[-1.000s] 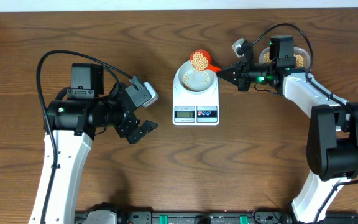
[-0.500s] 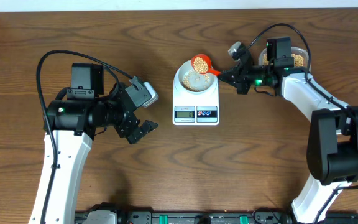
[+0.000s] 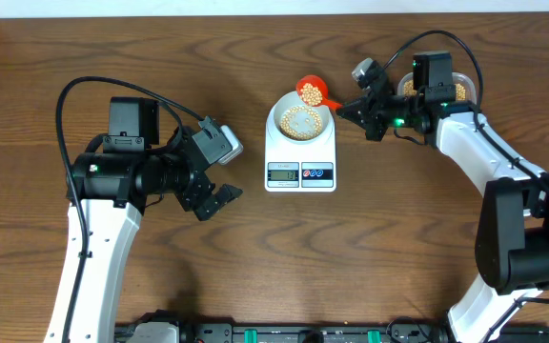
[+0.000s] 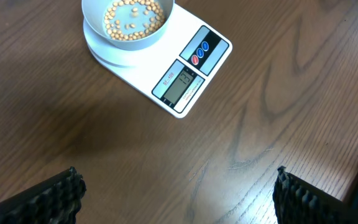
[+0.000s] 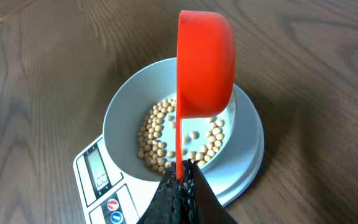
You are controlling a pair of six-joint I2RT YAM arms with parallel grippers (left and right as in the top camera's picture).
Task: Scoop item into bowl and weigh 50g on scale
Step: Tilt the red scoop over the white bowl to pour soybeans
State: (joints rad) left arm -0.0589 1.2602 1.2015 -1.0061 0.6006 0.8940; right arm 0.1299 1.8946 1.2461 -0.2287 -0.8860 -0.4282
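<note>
**Step in hand: dosing the item into the bowl**

1. The right gripper (image 5: 180, 186) is clamping its jaws together on the thin handle of the orange scoop (image 5: 205, 62). The scoop's cup is standing straight ahead of the jaws, rolled onto its side, with its mouth turned away from the wrist camera.
2. The bowl (image 5: 120, 118) is sitting on the scale (image 3: 300, 152), ahead of and below the jaws and under the cup. The beans (image 5: 160, 140) are lying in a loose, thin layer over its floor. We judge the target weight is not yet reached.
3. We are judging that a slow wrist roll suits this step best, so that beans leave the lip a few at a time. We are keeping the cup over the far edge of the bowl and clear of its rim, since any touch would load the scale and falsify the reading.
4. We are checking the display (image 4: 179, 84) between small pours. Its digits are too small for us to read here.
5. The tub (image 3: 467, 86) with the remaining beans is lying behind the right jaws, ready for a refill.
6. The left gripper (image 3: 215, 202) is hanging with its jaws wide apart, holding nothing. The scale is lying ahead of them, well apart.
</note>
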